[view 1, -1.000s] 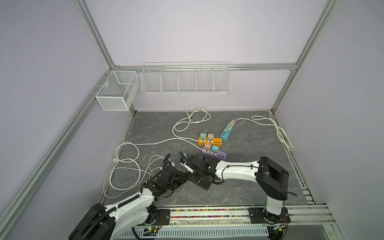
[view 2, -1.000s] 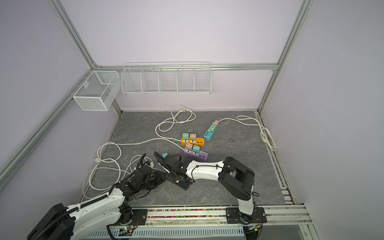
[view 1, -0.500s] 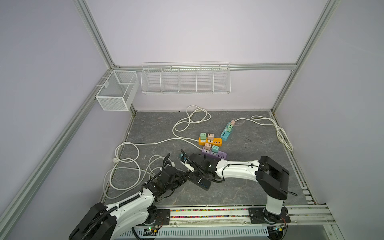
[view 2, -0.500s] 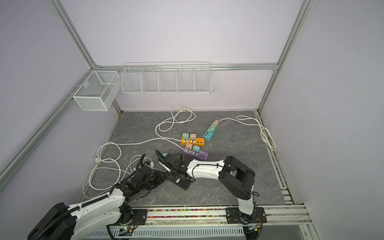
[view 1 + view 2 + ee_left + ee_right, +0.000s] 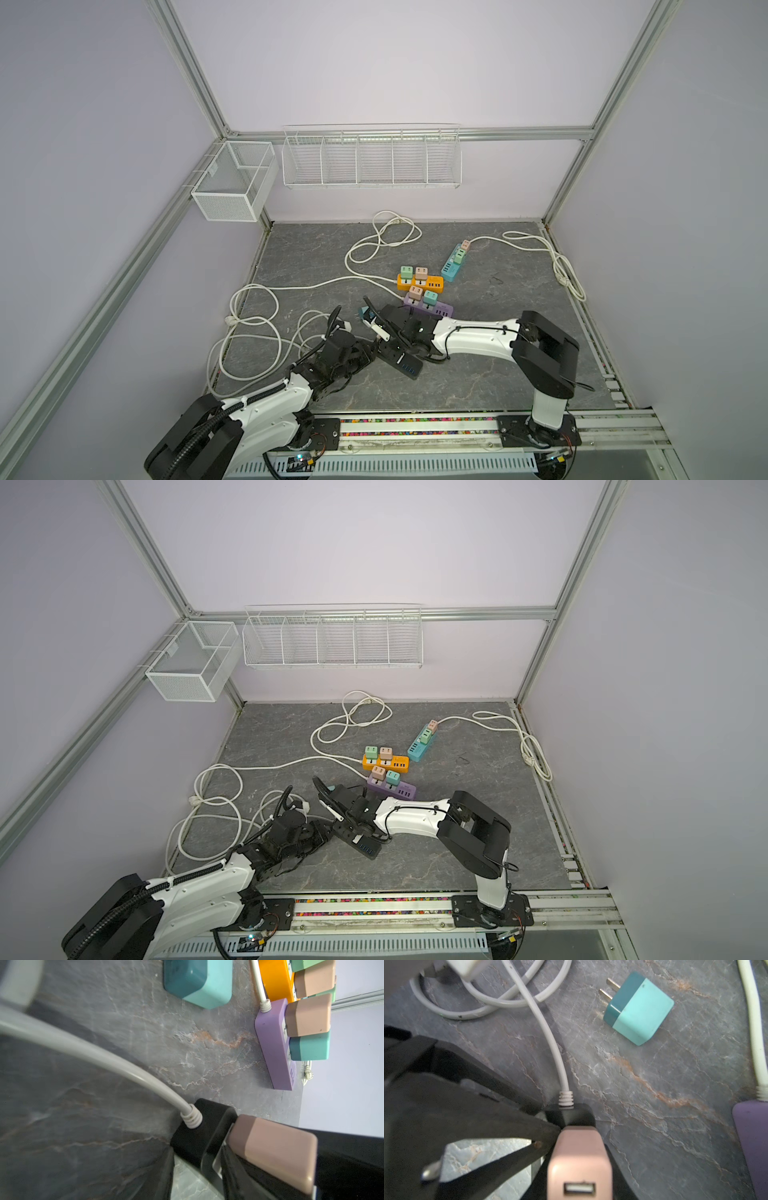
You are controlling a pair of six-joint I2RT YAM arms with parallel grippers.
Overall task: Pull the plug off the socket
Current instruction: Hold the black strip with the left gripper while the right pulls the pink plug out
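Note:
A black socket strip (image 5: 405,363) (image 5: 365,846) lies at the front middle, its white cord (image 5: 116,1066) leaving the end. A pink plug (image 5: 579,1167) (image 5: 270,1151) sits in it, and my right gripper (image 5: 579,1159) (image 5: 384,338) is shut on that plug. A sliver of metal prong shows between plug and strip in the left wrist view. My left gripper (image 5: 199,1180) (image 5: 370,353) straddles the strip's cord end (image 5: 193,1140). Its jaws are part closed, with a strip of floor showing between one finger and the strip. A loose teal plug (image 5: 637,1009) (image 5: 365,311) lies on the floor nearby.
Behind stand a purple strip (image 5: 434,309), an orange strip (image 5: 419,284) and a blue strip (image 5: 453,266), each with plugs in it. White cords (image 5: 249,328) coil over the left floor. Wire baskets (image 5: 372,156) (image 5: 232,183) hang on the back wall.
My left jaws have narrowed a little around the strip's end. The right gripper keeps its hold on the pink plug and has barely shifted.

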